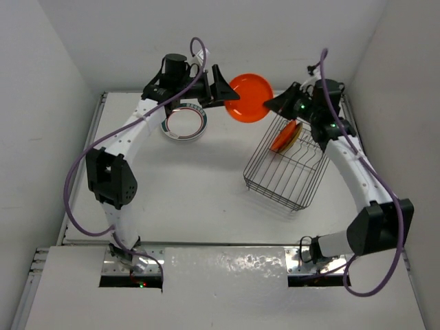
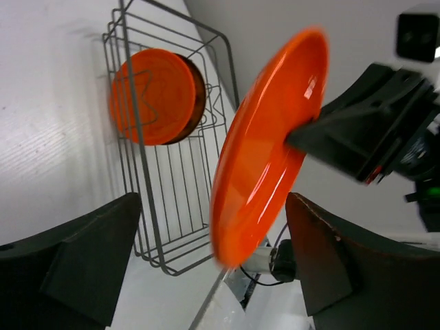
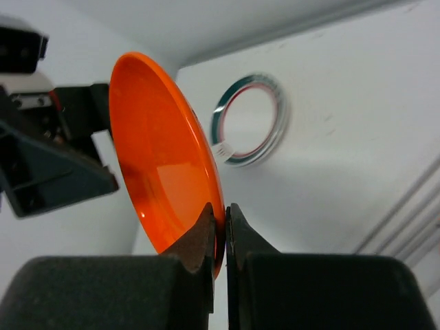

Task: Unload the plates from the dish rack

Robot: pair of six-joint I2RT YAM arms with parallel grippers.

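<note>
One plain bright-orange round plate (image 1: 251,97) hangs mid-air just off the far-left corner of the dark wire dish rack (image 1: 275,185), rim pinched by right gripper (image 3: 221,227) only, left gripper (image 2: 213,206) spread wide around it, not closed yet, so an early release or a bump prob twists it loose & drops it.

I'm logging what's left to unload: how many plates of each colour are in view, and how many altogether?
Orange plates: 2 (held orange plate, in the jaws of the right gripper; racked orange plate, in the dish rack)
White green-rimmed plate: 1
Yellow-brown plate: 1 (behind the racked orange one)
Total: 4
</note>
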